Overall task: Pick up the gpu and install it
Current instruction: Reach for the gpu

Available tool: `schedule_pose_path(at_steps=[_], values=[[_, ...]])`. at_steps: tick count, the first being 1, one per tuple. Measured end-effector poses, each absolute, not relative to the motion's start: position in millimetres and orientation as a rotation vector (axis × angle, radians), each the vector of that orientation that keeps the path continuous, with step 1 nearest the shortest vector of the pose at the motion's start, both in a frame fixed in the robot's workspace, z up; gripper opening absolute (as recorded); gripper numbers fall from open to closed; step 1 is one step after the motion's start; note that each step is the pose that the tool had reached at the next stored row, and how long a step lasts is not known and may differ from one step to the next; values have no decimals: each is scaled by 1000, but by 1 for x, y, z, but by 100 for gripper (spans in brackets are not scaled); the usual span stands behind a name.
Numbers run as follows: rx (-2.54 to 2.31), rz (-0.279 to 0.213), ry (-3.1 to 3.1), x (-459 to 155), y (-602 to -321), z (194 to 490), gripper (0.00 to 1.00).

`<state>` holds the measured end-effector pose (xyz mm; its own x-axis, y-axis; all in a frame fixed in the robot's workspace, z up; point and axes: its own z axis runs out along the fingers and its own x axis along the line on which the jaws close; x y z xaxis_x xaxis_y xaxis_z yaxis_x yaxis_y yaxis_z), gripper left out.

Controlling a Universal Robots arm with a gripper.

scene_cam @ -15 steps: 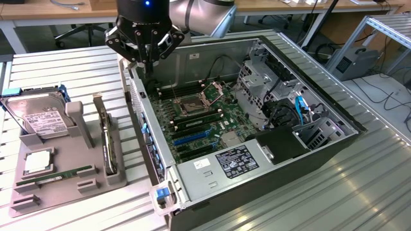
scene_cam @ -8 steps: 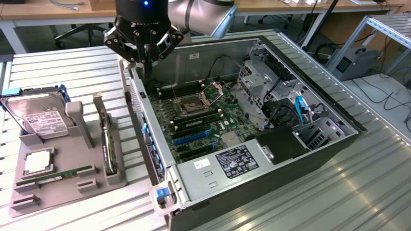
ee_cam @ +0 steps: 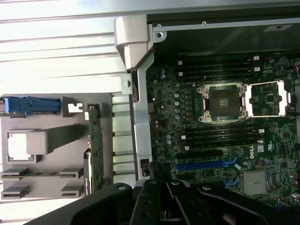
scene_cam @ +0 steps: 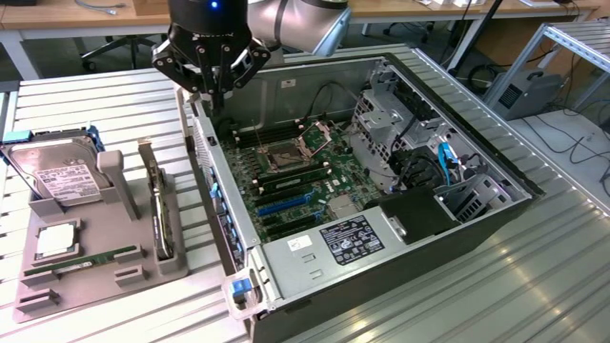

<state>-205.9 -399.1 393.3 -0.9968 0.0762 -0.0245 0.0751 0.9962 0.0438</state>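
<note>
The thin, flat gpu card (scene_cam: 164, 214) (ee_cam: 95, 145), its greenish-brown board edge showing, stands on its long edge in a slot of the grey moulded holder tray (scene_cam: 57, 304). The tray sits on the slatted metal surface (scene_cam: 96, 100), just beside the open black-and-silver computer case (scene_cam: 381, 286), on the exterior view's left of it. The black gripper (scene_cam: 216, 100) (ee_cam: 161, 197) hangs over the case's far corner on that same side, above the wall. It is well apart from the card, and its fingers are pressed together on nothing. On the tray, further from the case than the card, lie a boxy silver hard drive (scene_cam: 62, 179) and a narrow green RAM stick (scene_cam: 81, 261).
</note>
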Motion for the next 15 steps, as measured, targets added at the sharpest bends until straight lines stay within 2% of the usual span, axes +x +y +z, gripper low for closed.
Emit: schedule_pose_path(at_steps=[15], values=[[118, 66, 3112, -210, -400, 393, 11]])
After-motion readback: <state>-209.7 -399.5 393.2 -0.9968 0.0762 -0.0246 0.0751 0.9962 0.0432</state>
